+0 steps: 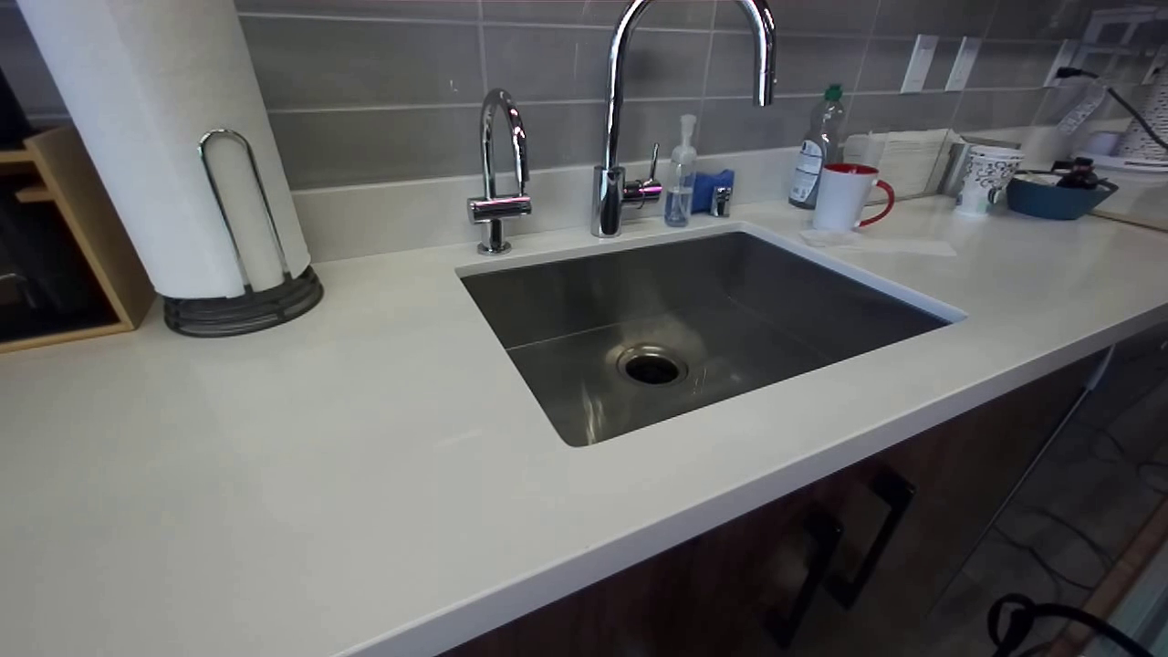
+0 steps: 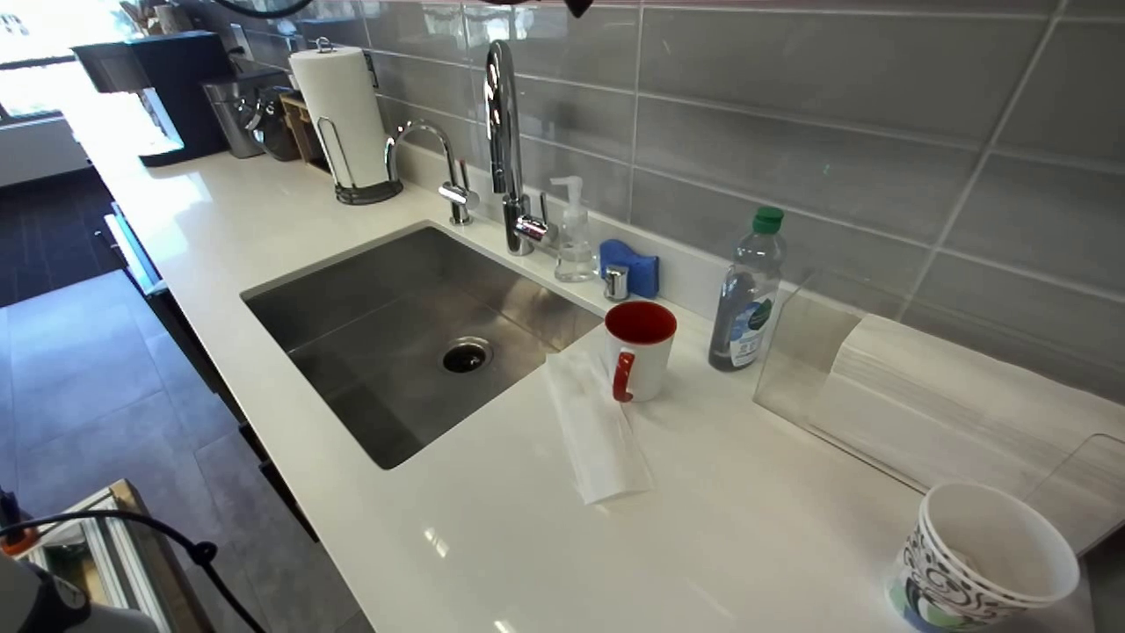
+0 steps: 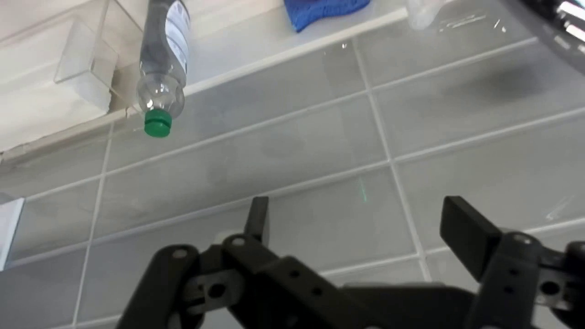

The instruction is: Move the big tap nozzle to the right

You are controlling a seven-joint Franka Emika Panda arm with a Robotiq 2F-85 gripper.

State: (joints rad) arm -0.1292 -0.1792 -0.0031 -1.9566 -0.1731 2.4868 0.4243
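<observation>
The big tap nozzle (image 1: 765,59) hangs from the tall chrome gooseneck behind the sink. In that exterior view the top of its arch is cut off by the frame and its end points down, to the right of its stem. It also shows whole in an exterior view (image 2: 501,114). A blurred chrome curve at the top right of the wrist view (image 3: 564,29) looks like part of this tap. My gripper (image 3: 354,219) is open, with only grey wall tile behind its fingers. A dark tip at the top edge of an exterior view (image 2: 577,7) may be part of it.
The small chrome tap (image 1: 497,173) stands beside the big one, behind the sink (image 1: 584,319). A soap pump (image 2: 576,237), blue sponge (image 2: 640,268), red-and-white mug (image 2: 646,369) and green-capped bottle (image 3: 160,91) stand nearby. A paper towel roll (image 1: 173,137) stands on the counter.
</observation>
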